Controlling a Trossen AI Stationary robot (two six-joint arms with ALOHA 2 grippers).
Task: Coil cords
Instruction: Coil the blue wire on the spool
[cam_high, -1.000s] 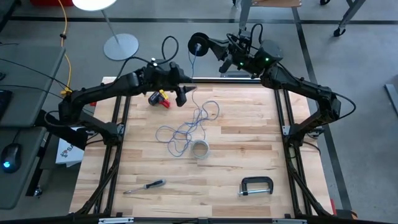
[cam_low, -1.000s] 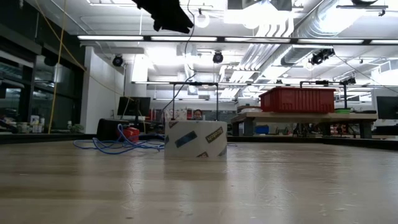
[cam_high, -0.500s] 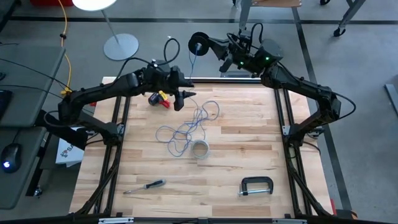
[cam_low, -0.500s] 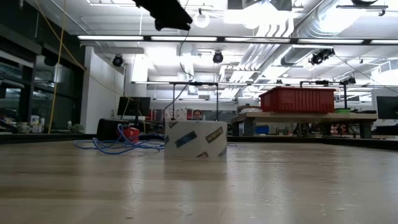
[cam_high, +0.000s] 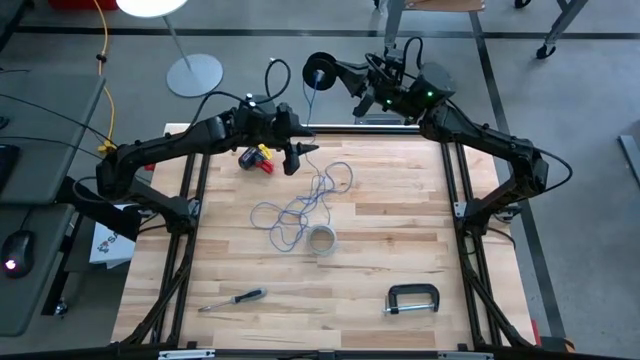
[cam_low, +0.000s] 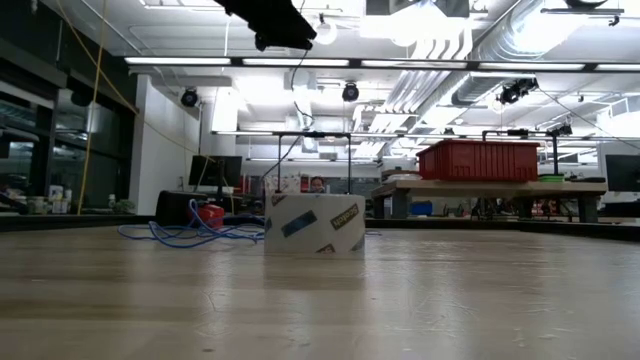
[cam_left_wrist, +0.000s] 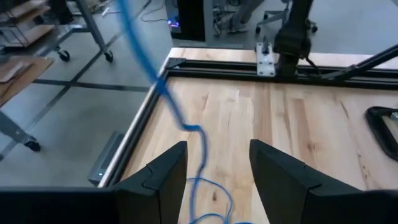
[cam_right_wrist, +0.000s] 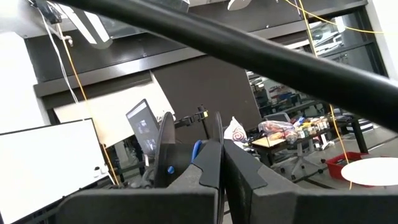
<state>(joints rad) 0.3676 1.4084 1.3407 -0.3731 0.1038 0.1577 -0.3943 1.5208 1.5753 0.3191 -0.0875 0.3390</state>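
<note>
A blue cord (cam_high: 283, 214) lies in a loose tangle on the middle of the wooden table (cam_high: 400, 230). One blue strand (cam_high: 313, 98) rises from the tangle to a black reel (cam_high: 319, 70) beyond the far edge. My right gripper (cam_high: 338, 73) is shut on the reel there. My left gripper (cam_high: 295, 158) hovers open above the tangle's far end. In the left wrist view the blue strand (cam_left_wrist: 186, 127) runs between its fingers (cam_left_wrist: 217, 149); I cannot tell whether it touches them. My right gripper pinches the black reel by a thin flange (cam_right_wrist: 219, 130) between its two fingers. The reel's other flange (cam_right_wrist: 165, 146) and its blue winding (cam_right_wrist: 196, 149) stand beside the fingers. The reel is held high, clear of the table, and the blue strand hangs down from it.
A roll of tape (cam_high: 321, 240) stands just near of the tangle and fills the low view's middle (cam_low: 314, 222). A red and yellow object (cam_high: 257, 158) lies near the left gripper. A screwdriver (cam_high: 232, 298) and a C-clamp (cam_high: 413, 298) lie near the front edge.
My left gripper has shifted only slightly. The tangle on the table and the reel have stayed where they were.
</note>
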